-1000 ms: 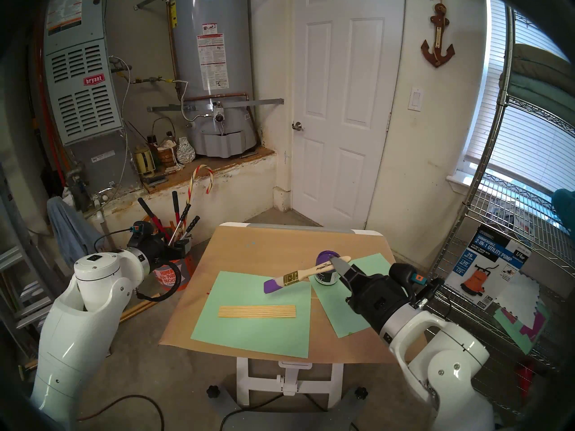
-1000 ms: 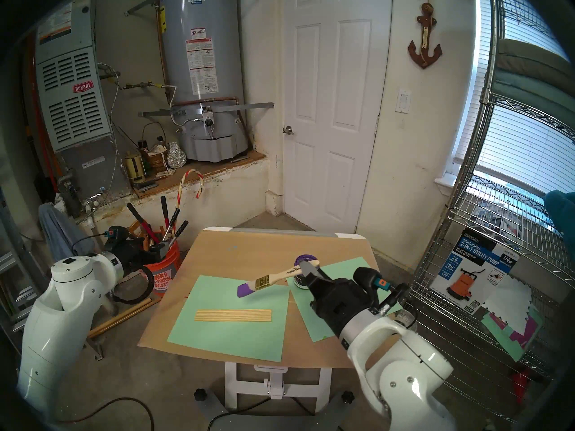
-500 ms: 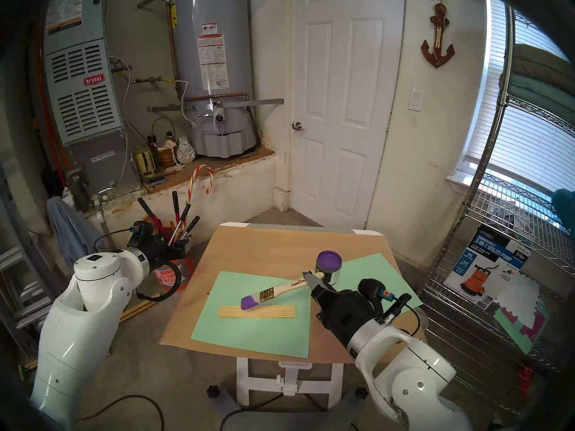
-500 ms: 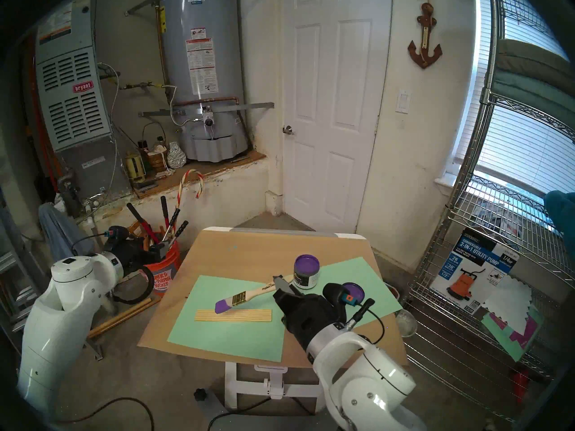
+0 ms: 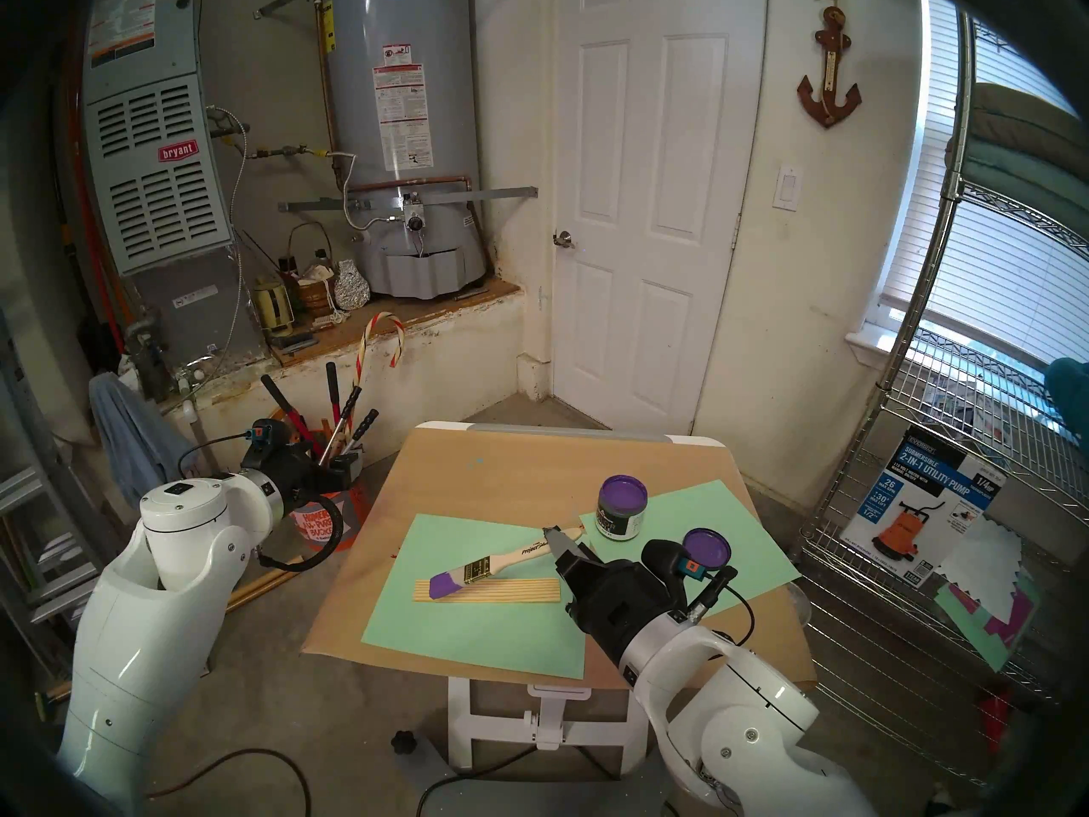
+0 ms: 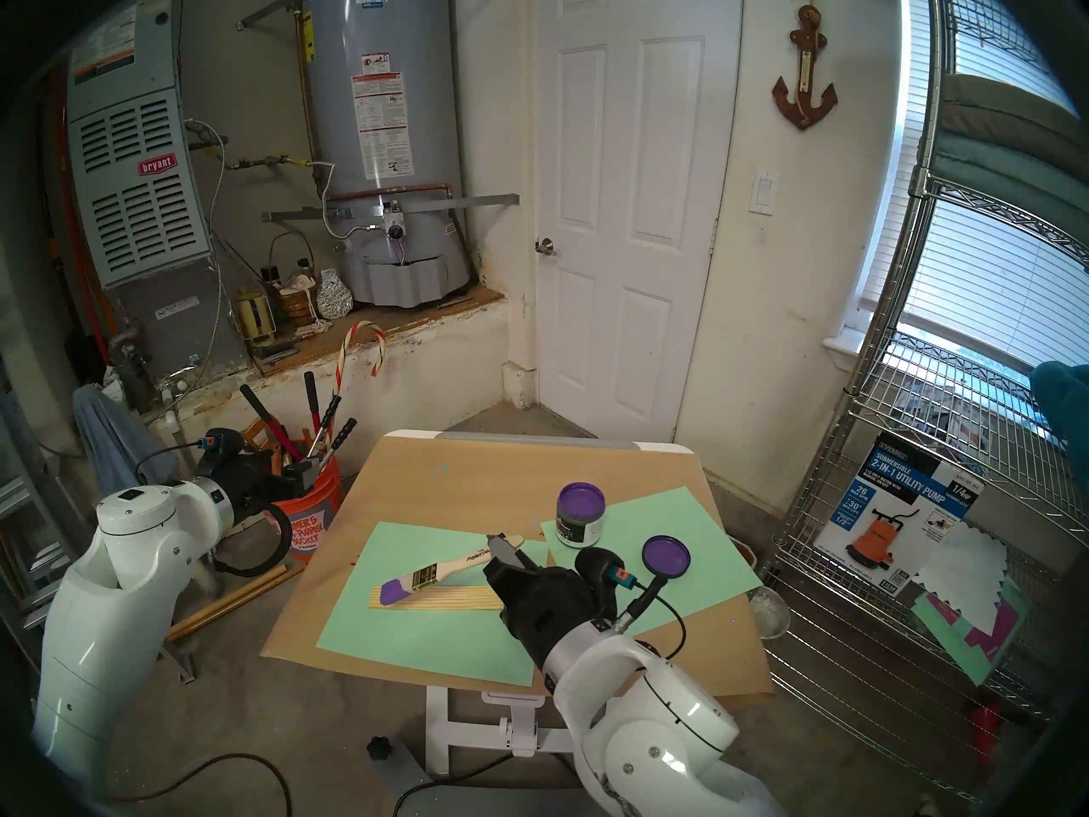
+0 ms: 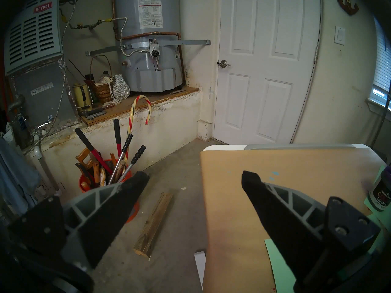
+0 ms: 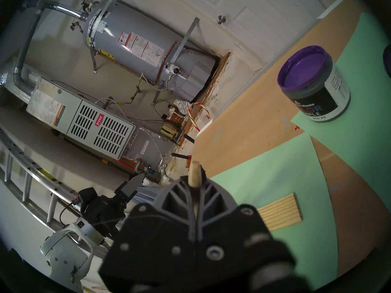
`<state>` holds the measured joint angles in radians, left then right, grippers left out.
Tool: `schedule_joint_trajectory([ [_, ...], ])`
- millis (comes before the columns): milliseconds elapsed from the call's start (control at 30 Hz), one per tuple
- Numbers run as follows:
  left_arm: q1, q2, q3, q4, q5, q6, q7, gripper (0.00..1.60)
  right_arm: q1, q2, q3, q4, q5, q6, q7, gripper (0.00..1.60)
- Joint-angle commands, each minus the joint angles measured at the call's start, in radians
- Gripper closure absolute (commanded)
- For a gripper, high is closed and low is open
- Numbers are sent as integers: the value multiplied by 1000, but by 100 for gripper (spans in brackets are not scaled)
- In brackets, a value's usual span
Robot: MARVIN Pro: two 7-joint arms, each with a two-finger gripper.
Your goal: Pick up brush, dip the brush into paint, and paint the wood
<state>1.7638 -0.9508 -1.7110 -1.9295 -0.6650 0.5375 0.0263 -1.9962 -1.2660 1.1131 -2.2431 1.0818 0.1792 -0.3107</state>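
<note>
- Right tool (image 5: 558, 540) is pressed together on the brush (image 5: 501, 564), pinching the pale handle near its tail end; in the right wrist view the handle tip (image 8: 194, 173) pokes out between the two closed fingers.
- Left tool (image 7: 193, 180) is spread wide with nothing between its fingers, held off the left edge of the surface (image 5: 530, 474), above the floor near an orange bucket (image 5: 318, 521) of long-handled garden tools.
- Surface is covered in brown paper, and two mint-green paper sheets lie on it: a large one (image 5: 471, 627) at the near left and a second (image 5: 760, 539) at the right, turned at an angle.
- Wood (image 5: 512, 590) is a pale yellow striped strip lying flat on the large green sheet, its long side running left to right; no purple shows on its visible part.
- Brush slants down to the left, its purple-loaded bristles (image 5: 445, 586) over the left part of the wood; whether they touch it I cannot tell.
- Jar (image 5: 621, 506) stands open and upright on the far corner of the right-hand sheet, just beyond the right tool, with purple paint (image 5: 623, 493) at its mouth.
- Lid (image 5: 706, 549) lies on the same sheet, near the jar, purple inner face up.
</note>
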Motion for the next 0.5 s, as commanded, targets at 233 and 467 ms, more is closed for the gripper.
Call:
schedule_joint_trajectory([
  [233,-5,1,-11,-17,-2,-3,2,0,110,73,-106,5,41,-110,-54,160],
  [467,-5,1,-11,-17,-2,-3,2,0,128,107,-139,8,50,-157,-79,160],
])
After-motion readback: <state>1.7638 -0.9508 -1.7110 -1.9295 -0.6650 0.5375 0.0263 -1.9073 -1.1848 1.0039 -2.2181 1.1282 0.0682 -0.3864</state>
